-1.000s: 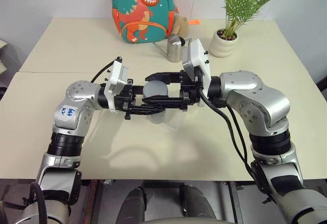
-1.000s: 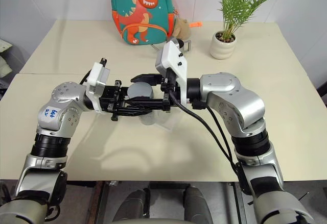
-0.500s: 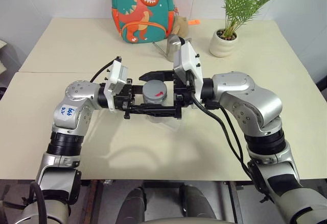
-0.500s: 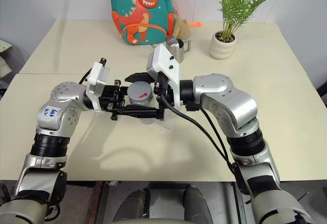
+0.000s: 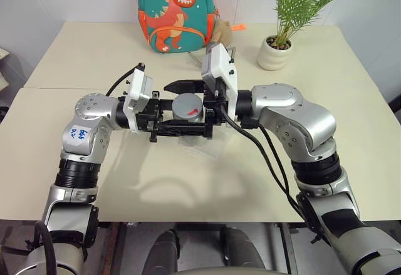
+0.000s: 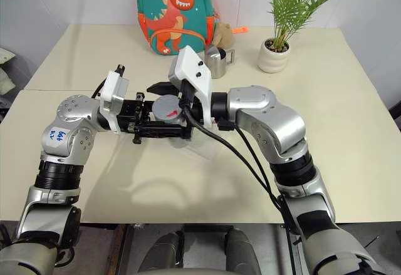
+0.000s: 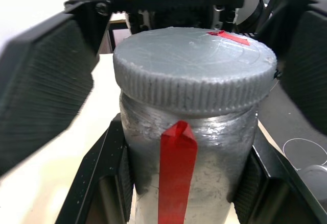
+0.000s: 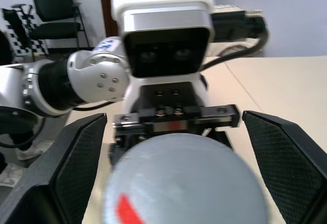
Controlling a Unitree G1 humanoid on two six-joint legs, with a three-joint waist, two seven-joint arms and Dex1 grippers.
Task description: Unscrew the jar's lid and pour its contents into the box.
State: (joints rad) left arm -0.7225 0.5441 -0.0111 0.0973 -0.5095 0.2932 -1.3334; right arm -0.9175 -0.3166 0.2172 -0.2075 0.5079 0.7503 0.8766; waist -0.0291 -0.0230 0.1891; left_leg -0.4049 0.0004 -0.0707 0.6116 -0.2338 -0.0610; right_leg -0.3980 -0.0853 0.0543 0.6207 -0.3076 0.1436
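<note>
My left gripper [image 5: 183, 123] is shut on the body of the grey jar [image 7: 214, 147] and holds it upright above the table. A red strip runs down the jar's side. The ribbed grey lid [image 7: 194, 76], with a red mark on top, sits on the jar. From the opposite side my right gripper [image 5: 185, 107] stands open. Its ribbed pads [image 8: 76, 168] flank the lid with a gap on each side. The clear box [image 6: 203, 151] lies on the table just under both grippers, mostly hidden by them. The contents are hidden inside the jar.
A dinosaur backpack [image 5: 177, 12] stands at the table's far edge. Behind my right wrist is a steel pitcher [image 6: 218, 62], and a potted plant [image 5: 276, 49] stands at the back right. A seam [image 5: 56, 88] crosses the table on the left.
The right gripper's fingers have spread apart from the lid and now stand wide on both sides of it. The left gripper keeps its hold on the jar.
</note>
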